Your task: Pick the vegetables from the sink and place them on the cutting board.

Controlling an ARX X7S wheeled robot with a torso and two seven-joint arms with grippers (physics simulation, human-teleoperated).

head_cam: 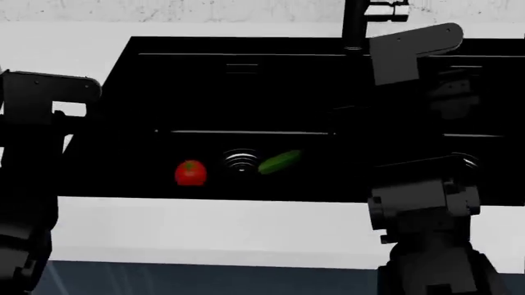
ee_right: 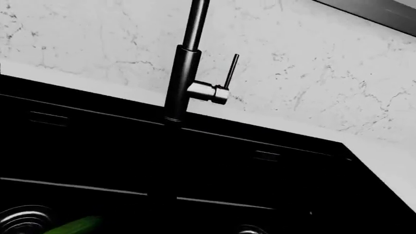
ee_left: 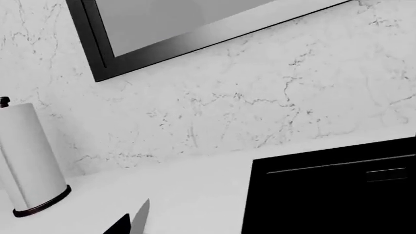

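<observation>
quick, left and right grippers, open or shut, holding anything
Left gripper: cannot be told; only finger tips show.
Right gripper: holding nothing; tomato and cucumber lie in the sink.

Tomato (head_cam: 190, 173): glossy red skin, smooth, with a small highlight.
Cucumber (head_cam: 279, 162): green, smooth, faint sheen.
Sink (head_cam: 246, 92): matt black walls.
Drain (head_cam: 241, 161): ringed bright metal, at 3 o'clock from the tomato.
Faucet (ee_right: 185, 73): satin black tube, brushed steel lever.
Bench (head_cam: 205, 230): plain white, smooth, matt.
Backsplash (ee_left: 260, 97): white veined marble look.
Paper towel roll (ee_left: 29, 156): matt white paper, dark base.
</observation>
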